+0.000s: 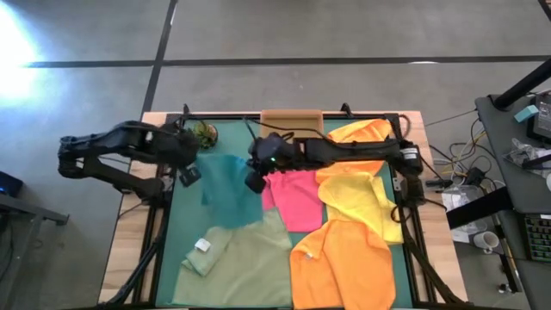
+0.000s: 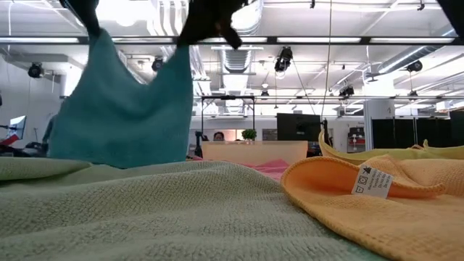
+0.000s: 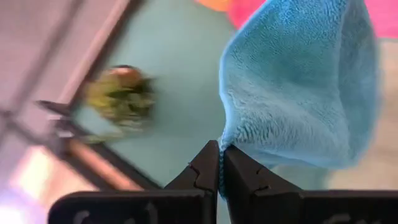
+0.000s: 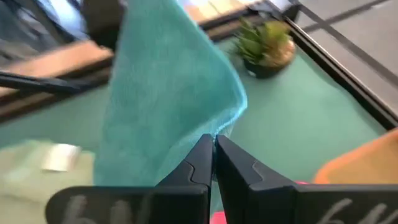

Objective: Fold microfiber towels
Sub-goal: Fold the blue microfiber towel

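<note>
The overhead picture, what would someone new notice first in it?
The soft teal microfiber towel stands out, held up off the green table mat near its far left, one corner pinched in the left gripper and another in the right gripper, both sets of fingers shut. Beside it, bright orange, yellow and hot pink towels overlap across the mat's right half.

High view. Teal microfiber towel [image 1: 227, 182] hangs centre-left between the left gripper [image 1: 191, 176] and right gripper [image 1: 255, 182], above the green table mat [image 1: 185, 226]. Pale sage towel [image 1: 241, 263] lies lower left; hot pink towel [image 1: 297, 196] centre; yellow towel [image 1: 362, 196] right; orange towel [image 1: 344, 267] lower right. Small potted plant [image 1: 206, 133] upper left.
</note>
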You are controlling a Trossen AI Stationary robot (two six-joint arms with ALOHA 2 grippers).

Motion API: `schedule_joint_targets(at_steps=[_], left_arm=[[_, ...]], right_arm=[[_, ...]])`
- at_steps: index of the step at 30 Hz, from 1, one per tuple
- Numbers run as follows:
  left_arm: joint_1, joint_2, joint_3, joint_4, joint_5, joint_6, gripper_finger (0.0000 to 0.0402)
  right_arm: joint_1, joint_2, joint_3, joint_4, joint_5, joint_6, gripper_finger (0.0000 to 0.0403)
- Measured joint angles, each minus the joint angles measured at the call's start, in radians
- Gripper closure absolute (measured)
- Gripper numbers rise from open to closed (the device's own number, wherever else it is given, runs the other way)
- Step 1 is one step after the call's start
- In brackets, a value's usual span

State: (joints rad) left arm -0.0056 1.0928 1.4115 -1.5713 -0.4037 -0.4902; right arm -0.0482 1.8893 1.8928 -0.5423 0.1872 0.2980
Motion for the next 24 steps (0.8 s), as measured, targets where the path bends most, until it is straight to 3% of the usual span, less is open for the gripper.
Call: schedule_joint_targets(at_steps=[5, 9, 14, 19, 24], left_arm=[[0.022, 0.057, -0.126, 0.001, -0.037, 0.021, 0.0402], [0.041, 0.109, -0.234, 0.032, -0.148, 0.044, 0.0402], [0.048, 0.176, -0.27, 0.055, -0.233, 0.054, 0.0402], [0.043, 0.188, -0.24, 0.06, -0.184, 0.055, 0.0402], [0.037, 0.124, -0.172, 0.06, -0.099, 0.078, 0.0402]], right_arm=[[-0.062, 0.065, -0.002, -0.008, 0.002, -0.028, 0.0394], [-0.078, 0.087, -0.002, -0.049, 0.005, -0.04, 0.0394], [-0.076, 0.079, -0.002, -0.098, 0.045, -0.069, 0.0394], [-0.07, 0.033, -0.002, -0.11, 0.049, -0.076, 0.0394], [-0.043, -0.024, -0.001, -0.107, 0.045, -0.091, 0.0394]])
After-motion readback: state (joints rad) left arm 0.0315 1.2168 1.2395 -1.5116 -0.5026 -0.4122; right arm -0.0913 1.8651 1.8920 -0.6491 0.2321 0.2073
